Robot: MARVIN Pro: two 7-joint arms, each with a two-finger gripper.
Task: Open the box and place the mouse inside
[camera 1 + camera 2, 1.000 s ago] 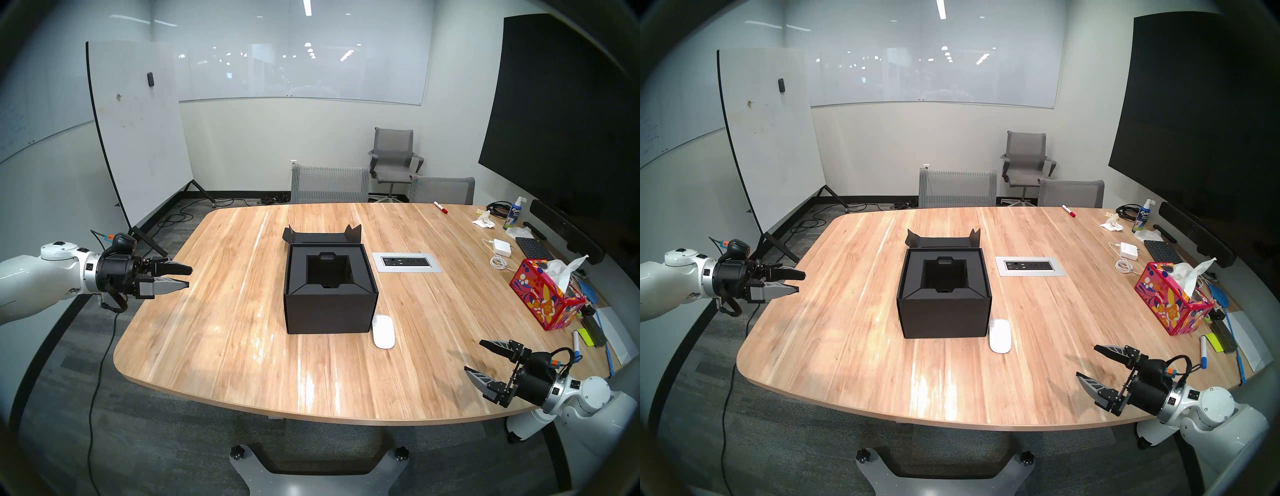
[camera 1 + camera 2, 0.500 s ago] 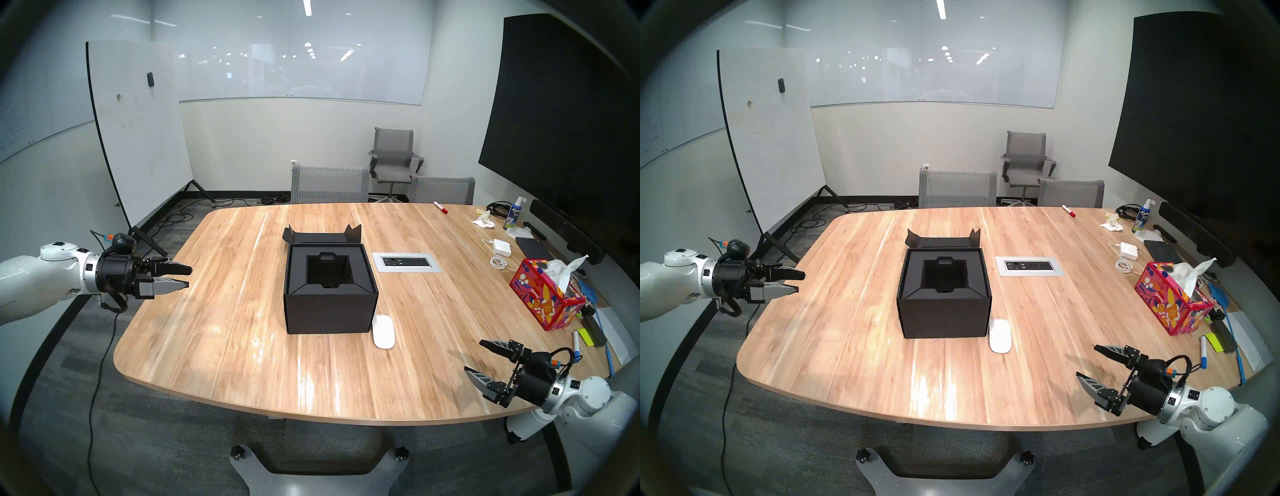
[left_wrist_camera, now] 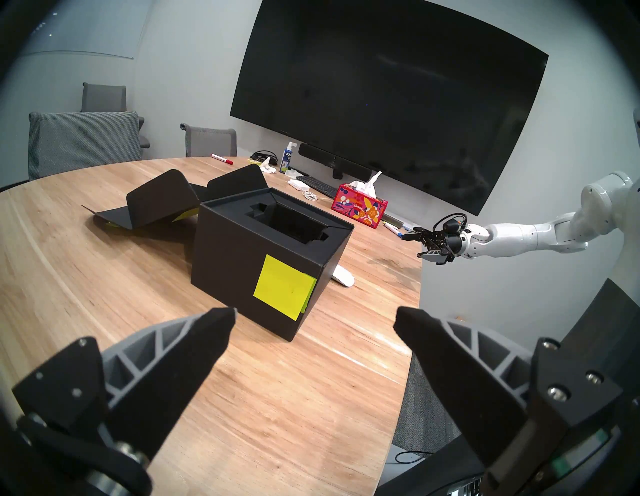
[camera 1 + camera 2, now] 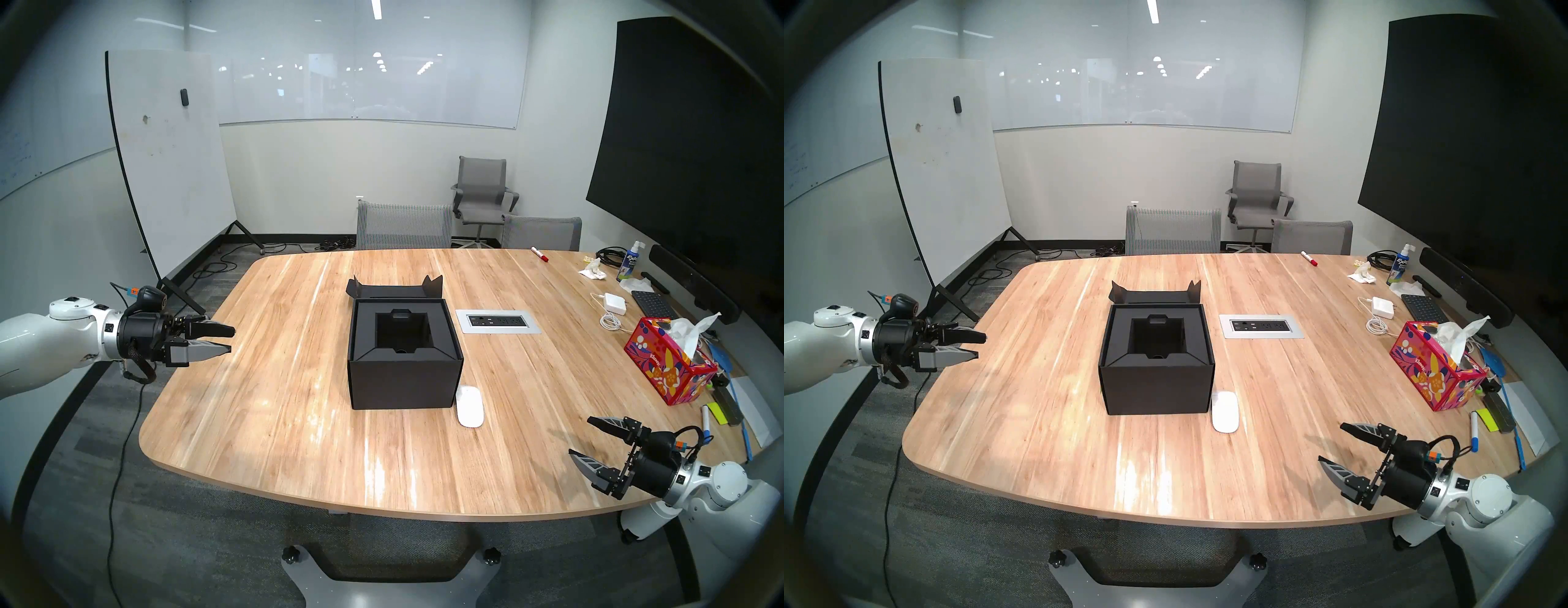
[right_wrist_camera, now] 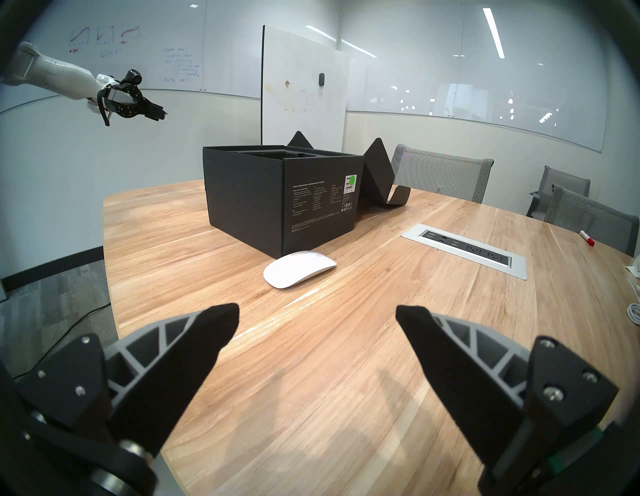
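Mouse (image 4: pixel 469 406) sits on the counter (image 4: pixel 263 424) right by the box's (image 4: pixel 403 382) near right corner, long axis pointing away from the robot. Box is already open. Right hand (image 4: pixel 582 437) is nearer, wide and empty; left hand (image 4: pixel 231 339) too, well off.

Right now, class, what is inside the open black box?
The box holds a black insert with a square well. No mouse shows; the well's floor is partly hidden.

Glossy white arms (image 4: pixel 38 339) end in black wrists, grey-ribbed black-tipped jaws, looping cables.
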